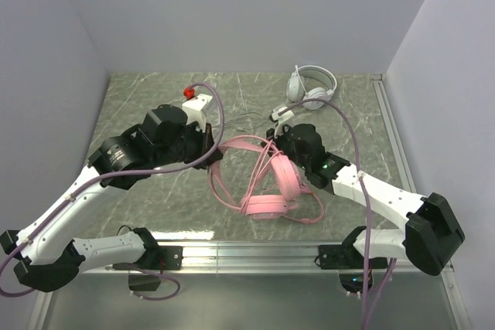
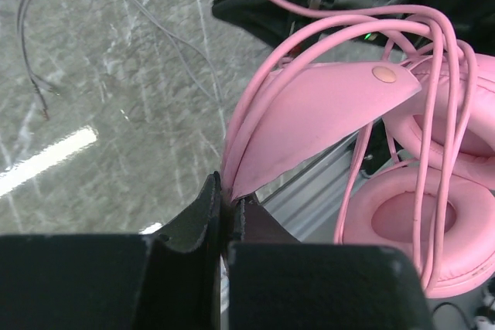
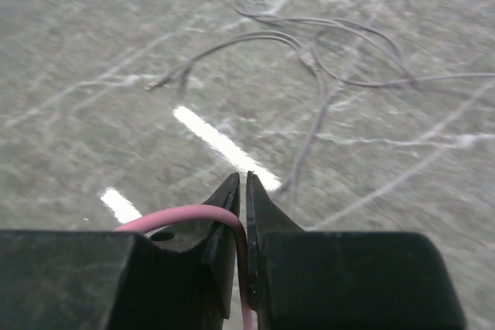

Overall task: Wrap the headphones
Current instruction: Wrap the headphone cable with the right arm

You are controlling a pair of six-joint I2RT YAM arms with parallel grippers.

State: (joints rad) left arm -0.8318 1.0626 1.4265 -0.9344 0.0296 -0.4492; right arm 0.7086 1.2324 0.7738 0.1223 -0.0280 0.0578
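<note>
The pink headphones [image 1: 272, 185] hang above mid-table, their pink cable [image 1: 267, 152] looped several times over the headband [image 2: 325, 106] and ear cups [image 2: 421, 222]. My left gripper [image 2: 230, 191] is shut on the headband's edge at the left side of the headset [image 1: 213, 156]. My right gripper [image 3: 243, 183] is shut on a strand of the pink cable [image 3: 186, 214], just behind the headset [image 1: 274, 137]. The white headphones [image 1: 312, 86] rest at the back right. Their thin dark cable [image 1: 246, 119] trails loose across the table [image 3: 309, 52].
The thin cable's plug end [image 2: 42, 106] lies on the marble tabletop [image 1: 155, 206] behind the pink headset. Aluminium rails run along the near edge [image 1: 255, 253] and the right edge [image 1: 390, 137]. Grey walls close in the left, back and right.
</note>
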